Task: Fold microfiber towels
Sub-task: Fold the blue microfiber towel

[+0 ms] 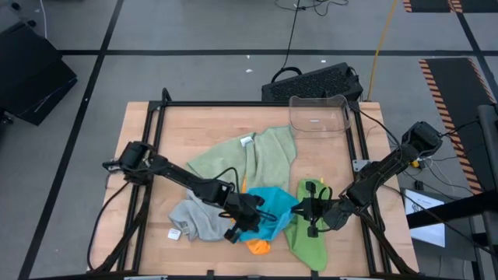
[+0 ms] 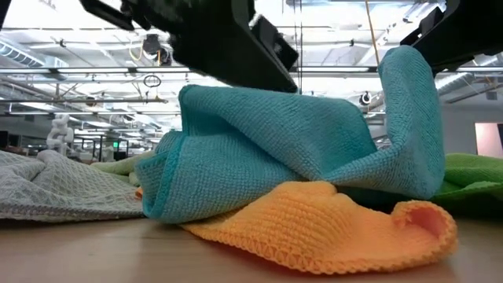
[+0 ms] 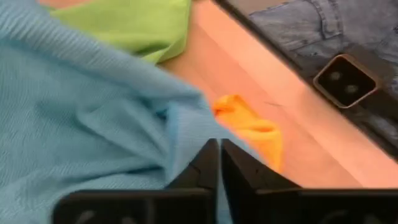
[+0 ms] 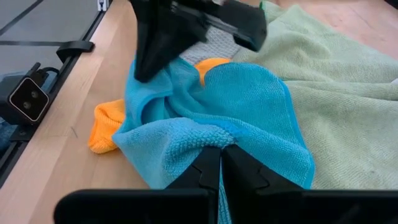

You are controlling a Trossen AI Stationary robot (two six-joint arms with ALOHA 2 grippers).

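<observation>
A bright blue towel (image 1: 271, 208) lies bunched near the table's front, on top of an orange towel (image 1: 259, 246). My left gripper (image 1: 247, 222) is shut at its left side. My right gripper (image 1: 302, 211) is shut at its right end. A lime green towel (image 1: 309, 233) lies flat under the right gripper. A sage green towel (image 1: 249, 159) is spread behind, and a grey towel (image 1: 194, 218) lies crumpled at the left. In the low view the blue towel (image 2: 275, 149) humps over the orange towel (image 2: 314, 224). My left gripper pinches the blue towel's edge (image 3: 186, 134) at its left side between the two fingers, which slant down from the table's left. How many layers it has cannot be told. The cloth there is bunched and raised a little (image 2: 196, 98), and the rest lies on the orange towel. My right gripper pinches a gathered fold at the blue towel's right end (image 4: 208, 134) between its fingers. They slant down from the table's right. That end (image 2: 405, 86) stands lifted above the table, and the cloth sags slack from it toward the left gripper.
A clear plastic container (image 1: 319, 115) stands at the far right of the table. A black frame rail (image 1: 257, 103) runs along the table's edges. A small white tag (image 1: 174, 232) lies by the grey towel. Bare wood shows at the far left and along the front.
</observation>
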